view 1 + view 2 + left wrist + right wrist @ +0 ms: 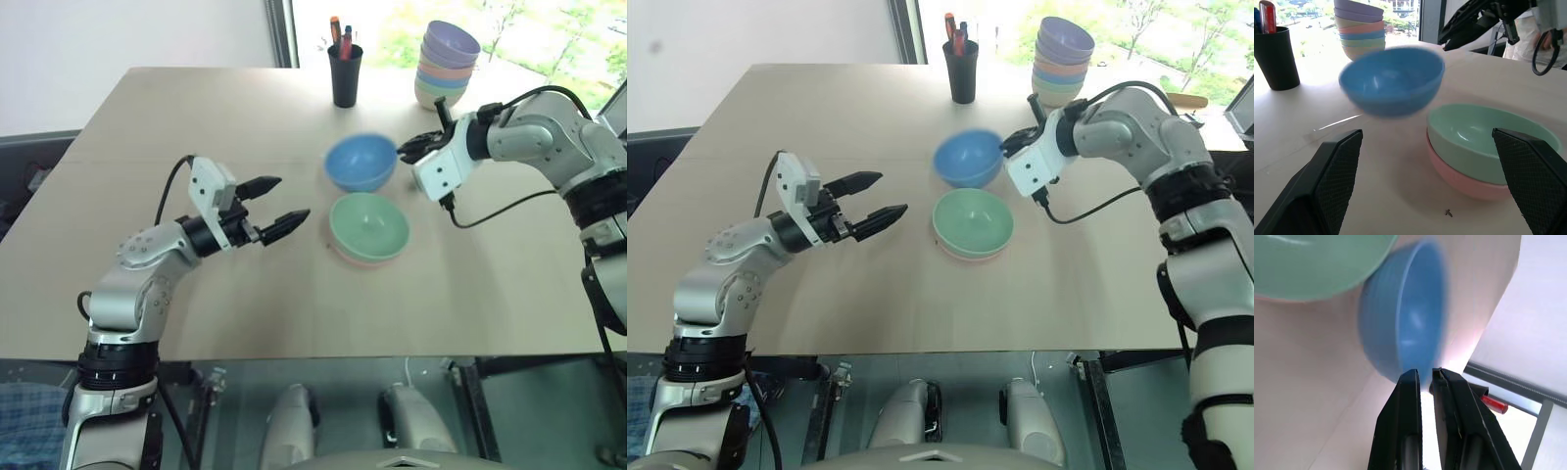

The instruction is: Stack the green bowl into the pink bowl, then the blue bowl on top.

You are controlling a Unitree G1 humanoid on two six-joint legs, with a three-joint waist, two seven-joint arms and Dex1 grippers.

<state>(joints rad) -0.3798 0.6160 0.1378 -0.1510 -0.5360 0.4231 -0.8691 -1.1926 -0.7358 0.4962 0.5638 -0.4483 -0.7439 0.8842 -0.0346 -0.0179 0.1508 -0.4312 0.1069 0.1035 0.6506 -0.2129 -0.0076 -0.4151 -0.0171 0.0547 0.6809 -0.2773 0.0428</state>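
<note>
The green bowl (368, 224) sits nested in the pink bowl (1459, 178), whose rim shows just beneath it, near the middle of the table. The blue bowl (361, 162) hangs blurred and tilted above the table, just behind the nested pair. My right gripper (404, 149) is shut on the blue bowl's right rim, and in the right wrist view its fingers (1409, 396) pinch that rim. My left gripper (292, 198) stands open to the left of the nested bowls, pointing at them, with nothing between its fingers.
A black cup with pens (345, 73) stands at the table's far edge. A tower of pale pastel bowls with a lilac one on top (446, 64) stands at the back right, behind my right arm. A black cable (490, 211) hangs from my right wrist.
</note>
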